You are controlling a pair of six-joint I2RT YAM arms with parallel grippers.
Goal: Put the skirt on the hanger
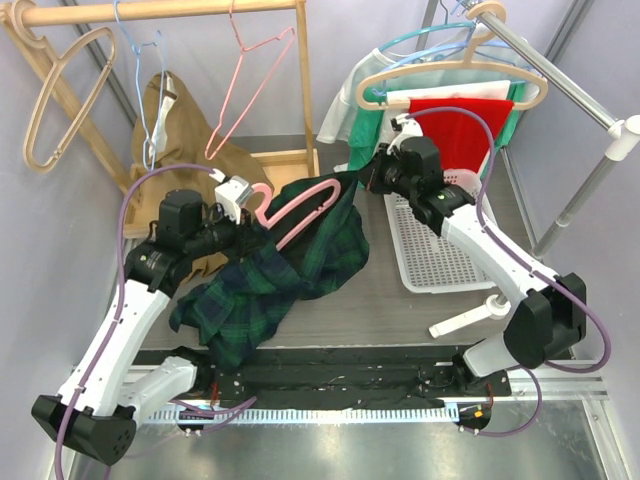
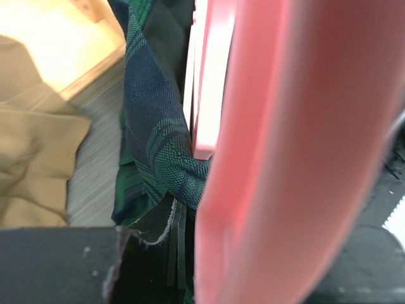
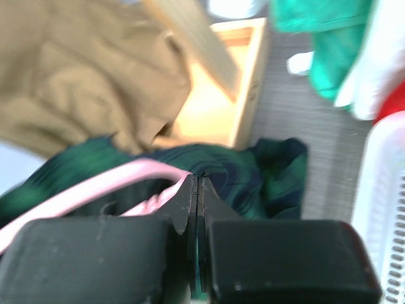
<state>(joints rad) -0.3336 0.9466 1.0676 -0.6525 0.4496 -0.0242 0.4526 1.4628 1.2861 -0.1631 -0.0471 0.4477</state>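
Observation:
The dark green plaid skirt (image 1: 270,280) hangs between my two grippers over the table. A pink hanger (image 1: 300,208) runs through its upper edge. My left gripper (image 1: 240,215) is shut on the pink hanger's left end; the hanger (image 2: 285,158) fills the left wrist view, with plaid cloth (image 2: 158,139) beside it. My right gripper (image 1: 372,178) is shut on the skirt's top right edge; in the right wrist view the fingertips (image 3: 190,183) pinch the green cloth (image 3: 253,177) next to the pink hanger (image 3: 101,183).
A wooden rack (image 1: 160,12) at the back left carries several empty hangers and a tan garment (image 1: 190,140). A metal rail (image 1: 560,80) at the right holds hung clothes. A white basket (image 1: 430,250) lies on the table right of the skirt.

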